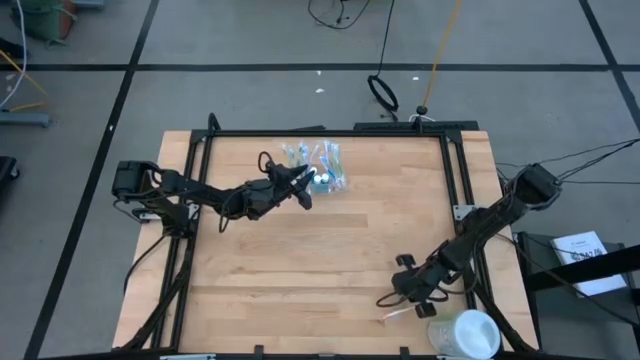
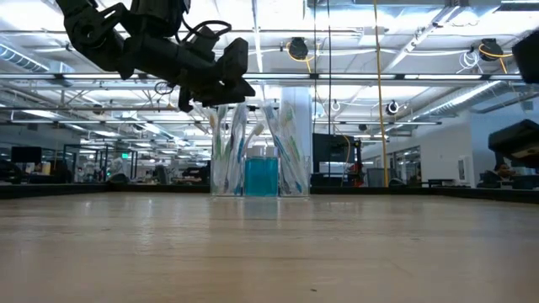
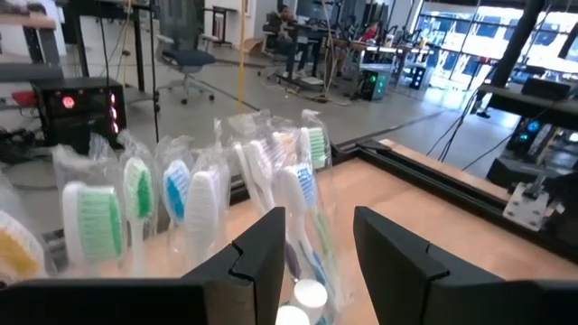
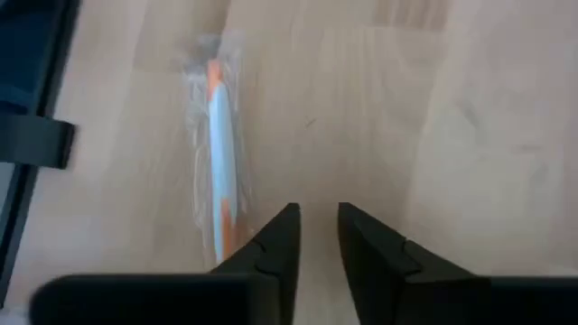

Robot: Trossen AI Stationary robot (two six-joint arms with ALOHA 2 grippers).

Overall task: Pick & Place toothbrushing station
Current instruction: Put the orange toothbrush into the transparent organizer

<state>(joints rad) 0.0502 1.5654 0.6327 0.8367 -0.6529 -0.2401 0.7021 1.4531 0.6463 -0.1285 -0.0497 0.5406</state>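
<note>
A small clear holder with sections stands at the table's far middle, holding several wrapped toothbrushes [image 3: 194,194] upright and small white-capped bottles of blue liquid [image 2: 259,177]. My left gripper [image 3: 319,244] is open and points level at the holder from the left. Its fingers are still short of and above the wrapped toothbrushes [image 3: 302,194], with nothing between them. My right gripper [image 4: 319,226] is over the near right of the table, slanting down, its fingers a little apart with nothing between them. One wrapped orange-and-white toothbrush [image 4: 221,153] lies flat on the wood beside it.
A larger white cup [image 1: 465,335] stands at the near right corner, close to the right gripper [image 1: 410,290] and the lying toothbrush [image 1: 395,315]. A black frame [image 1: 450,180] rims the table. Bare wood stretches across the middle between the two arms.
</note>
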